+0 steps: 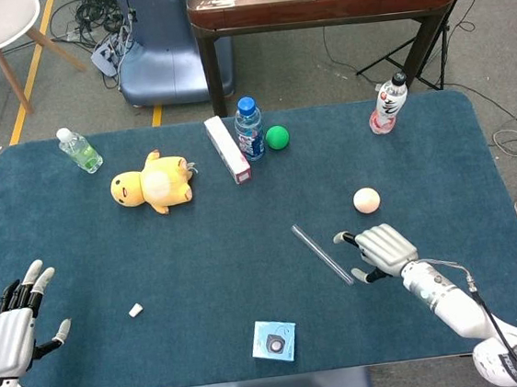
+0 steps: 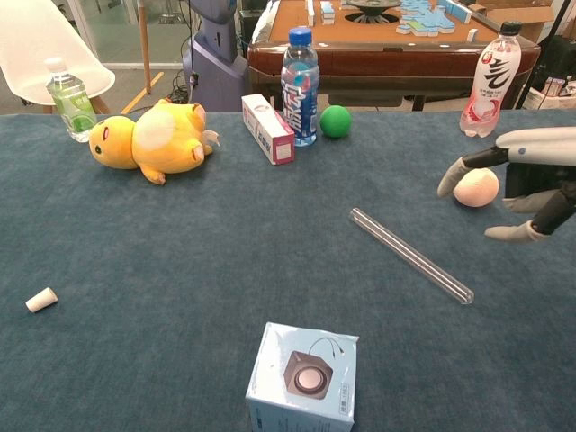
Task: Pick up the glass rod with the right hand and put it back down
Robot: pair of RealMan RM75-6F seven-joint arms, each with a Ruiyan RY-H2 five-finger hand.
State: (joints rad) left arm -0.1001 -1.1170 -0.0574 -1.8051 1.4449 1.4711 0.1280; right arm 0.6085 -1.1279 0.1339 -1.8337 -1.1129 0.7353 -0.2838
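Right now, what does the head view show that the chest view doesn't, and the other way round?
Only the head view shows the left hand, open near the table's near-left corner, and the right forearm behind the right hand.

Only the chest view shows the puzzle pieces on the wooden table behind.

Both show the right hand, open and close to the glass rod without touching it, plus the peach ball, plush duck, blue bottle, green ball and small box.
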